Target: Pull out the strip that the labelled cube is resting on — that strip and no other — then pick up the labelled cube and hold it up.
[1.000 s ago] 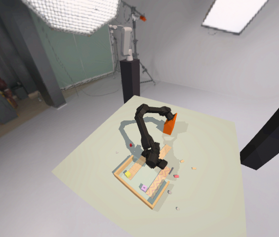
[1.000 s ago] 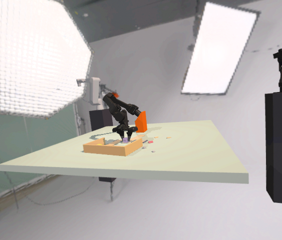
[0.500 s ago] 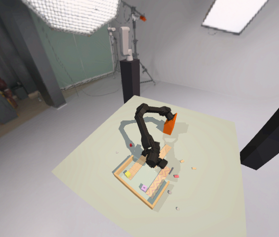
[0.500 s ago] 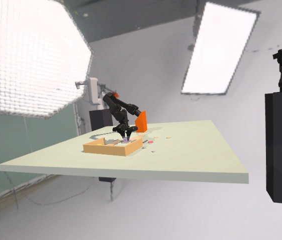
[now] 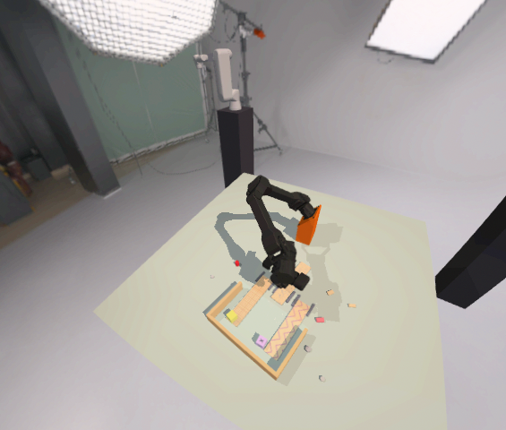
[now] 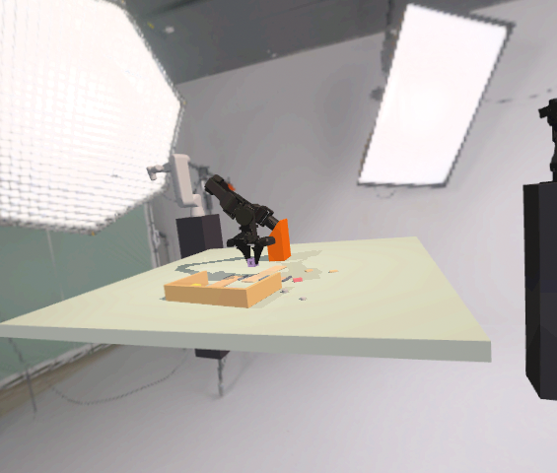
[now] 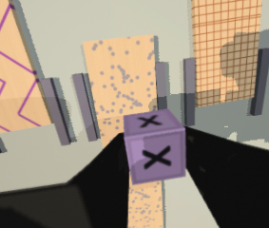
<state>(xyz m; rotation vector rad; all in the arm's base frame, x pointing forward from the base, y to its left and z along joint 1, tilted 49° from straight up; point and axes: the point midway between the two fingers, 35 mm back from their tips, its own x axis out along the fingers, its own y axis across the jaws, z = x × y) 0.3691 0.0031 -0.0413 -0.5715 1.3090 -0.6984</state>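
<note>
My gripper (image 6: 251, 260) (image 7: 149, 135) is shut on the purple cube (image 6: 250, 263) (image 7: 156, 161), which has black X marks on its faces. It holds the cube in the air above the dotted strip (image 7: 120, 71) (image 5: 282, 295). That strip lies between dark rails, partly hidden by the cube and fingers in the wrist view; in the top view the arm covers part of it. The zigzag strip (image 5: 287, 327) (image 7: 10, 95) lies to one side, the grid strip (image 5: 251, 300) (image 7: 226, 47) to the other. The fingers are hidden behind the arm in the top view.
A wooden wall (image 5: 244, 350) (image 6: 207, 297) borders the strips on three sides. A yellow cube (image 5: 231, 315) is at the grid strip's far end; another purple cube (image 5: 261, 341) is beside the zigzag strip. Dark rails (image 7: 189, 90) flank the strips. Small red (image 5: 319, 320) and tan pieces (image 5: 352, 305) lie outside.
</note>
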